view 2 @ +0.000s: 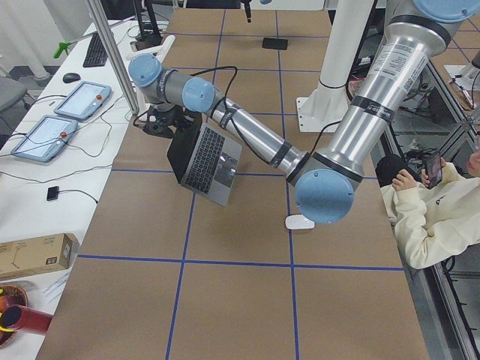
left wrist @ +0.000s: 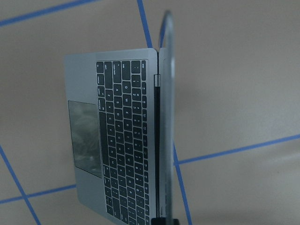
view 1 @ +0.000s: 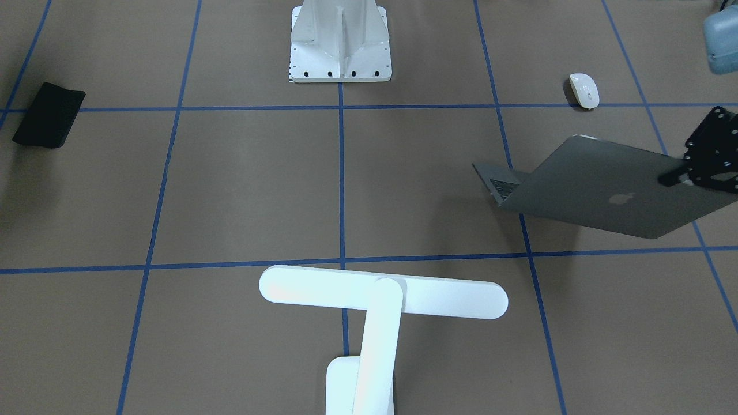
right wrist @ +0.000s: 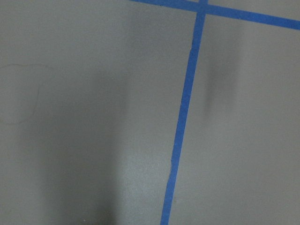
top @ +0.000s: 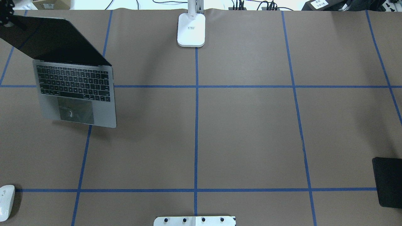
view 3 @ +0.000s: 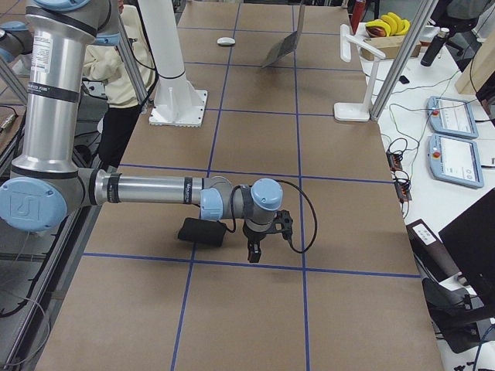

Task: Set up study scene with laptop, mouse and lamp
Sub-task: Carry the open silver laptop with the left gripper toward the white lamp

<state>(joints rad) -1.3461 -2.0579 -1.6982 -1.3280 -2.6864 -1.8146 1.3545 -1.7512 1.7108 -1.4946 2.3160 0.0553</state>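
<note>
Five items logged on or above the brown paper table (top: 251, 125), which is gridded with blue tape.

- Laptop (top: 75, 94): slim grey metal, open, above the robot's left half. I see the left gripper (view 1: 683, 173) clamped on the lid's top edge, its arm reaching long and high across the table.
- Mouse (view 1: 584, 90): glossy white oval, apart from the laptop, nearer the robot.
- Lamp (view 1: 380, 297): white, flat rounded bar head, at the far middle edge.
- Black pad (view 1: 49, 114): matte, on the right side, just beside the down-pointing right gripper (view 3: 255, 251). That gripper is wide open.
- Bracket (view 1: 340, 52): white, ribbed, bolted.
</note>
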